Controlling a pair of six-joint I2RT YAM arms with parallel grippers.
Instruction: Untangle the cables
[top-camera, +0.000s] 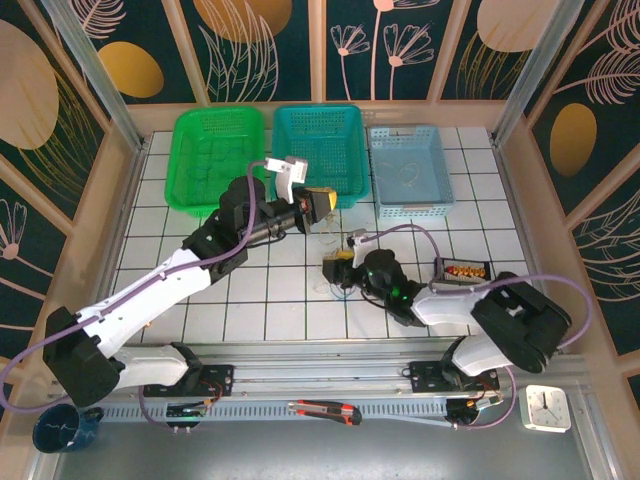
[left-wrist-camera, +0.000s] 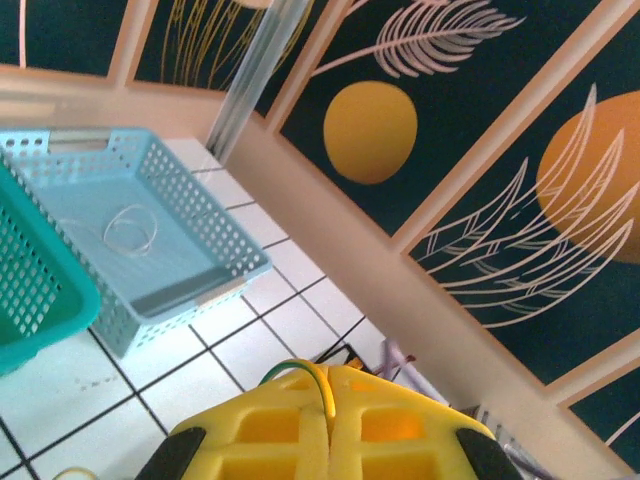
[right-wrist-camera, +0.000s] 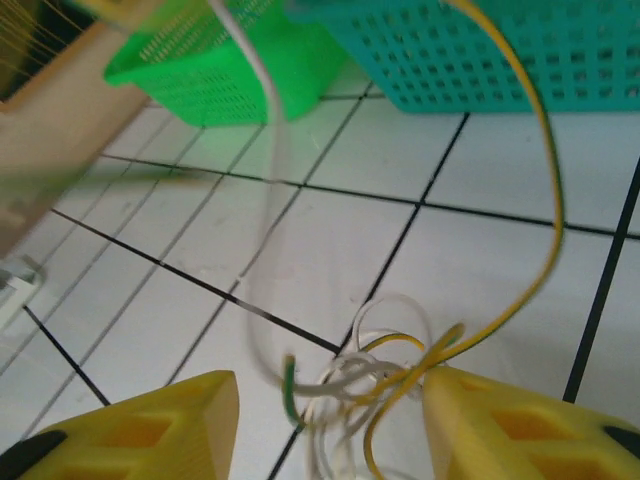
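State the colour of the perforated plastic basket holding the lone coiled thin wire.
The perforated plastic basket is light blue, seen best in the left wrist view.

the overhead camera sits high behind the near edge of the table (top-camera: 490, 215), looking steeply down on all of it. the left wrist camera, raised, looks over the left claw (left-wrist-camera: 328, 430) toward the pale blue basket (left-wrist-camera: 180, 300) and the patterned wall (left-wrist-camera: 480, 150). the right wrist camera is low, close to the table top, facing the green basket (right-wrist-camera: 200, 70) and teal basket (right-wrist-camera: 480, 50); both wrist views catch the teal one.
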